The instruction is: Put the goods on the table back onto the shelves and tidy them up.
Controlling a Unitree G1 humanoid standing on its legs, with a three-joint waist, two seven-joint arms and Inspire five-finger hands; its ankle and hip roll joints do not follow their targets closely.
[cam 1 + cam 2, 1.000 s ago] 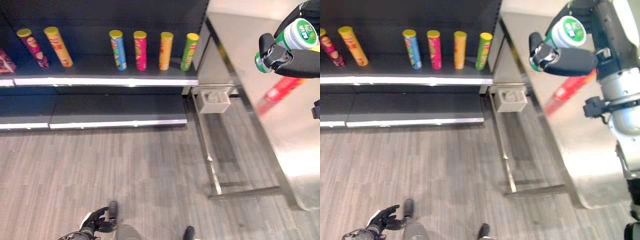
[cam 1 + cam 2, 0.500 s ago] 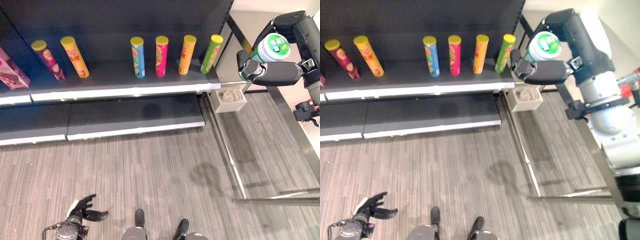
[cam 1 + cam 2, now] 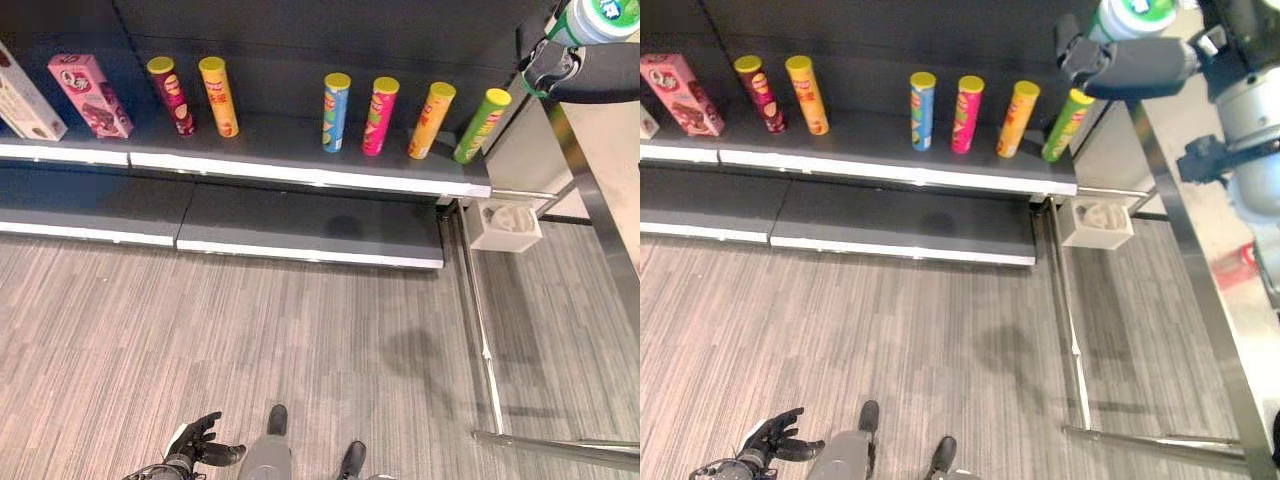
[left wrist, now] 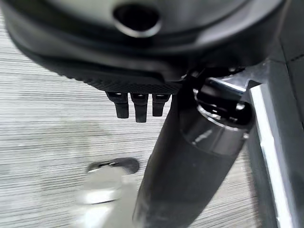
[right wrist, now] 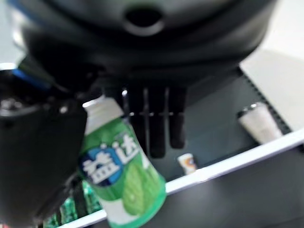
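Shelf (image 3: 300, 172) – six tubes | right hand (image 3: 1120, 62) clamps green bottle (image 5: 121, 173) | left hand (image 3: 765, 447) – fingers spread

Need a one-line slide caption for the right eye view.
Right hand carries a green bottle toward the shelf above the snack tubes.

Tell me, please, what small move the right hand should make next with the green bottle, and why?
Probably carry it leftward and up toward the upper shelf with the green bottles. The right hand holds the green bottle high beside the shelf's right end, above the green can, not yet over a bare spot. The left hand hangs low near the floor.
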